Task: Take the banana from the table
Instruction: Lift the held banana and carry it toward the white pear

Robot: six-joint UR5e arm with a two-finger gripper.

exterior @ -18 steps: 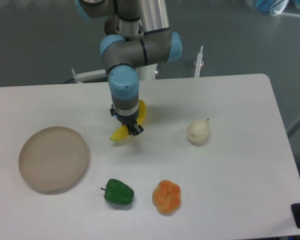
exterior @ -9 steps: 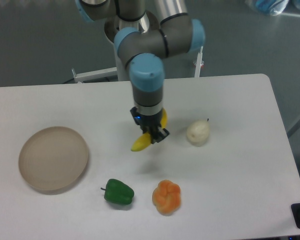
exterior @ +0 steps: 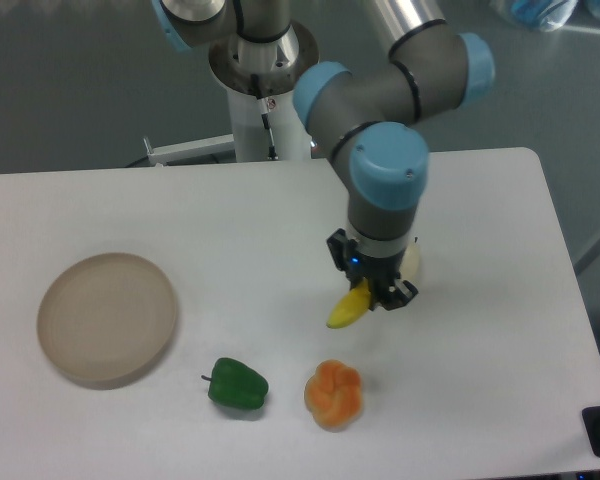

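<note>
One Banana in the Grip

One banana (exterior: 348, 306) hangs in the gripper (exterior: 373, 290), which is clenched around its middle. It looks to be well above the white table (exterior: 180, 220). It seems light, smooth and a bit slippery, so its thick middle is probably the safest hold. The round plate (exterior: 107, 317) looks dull beige. The pepper (exterior: 238, 385) is shiny green; the orange fruit (exterior: 334, 392) is bumpy.

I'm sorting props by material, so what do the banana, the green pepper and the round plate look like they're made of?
The banana, held in the tool, looks like smooth molded plastic: uniform bright yellow, no blemishes. The green pepper looks like glossy plastic too, with a soft sheen on its lobes. The round plate appears matte beige, possibly plastic or a fibre composite; the picture leaves that open.
</note>
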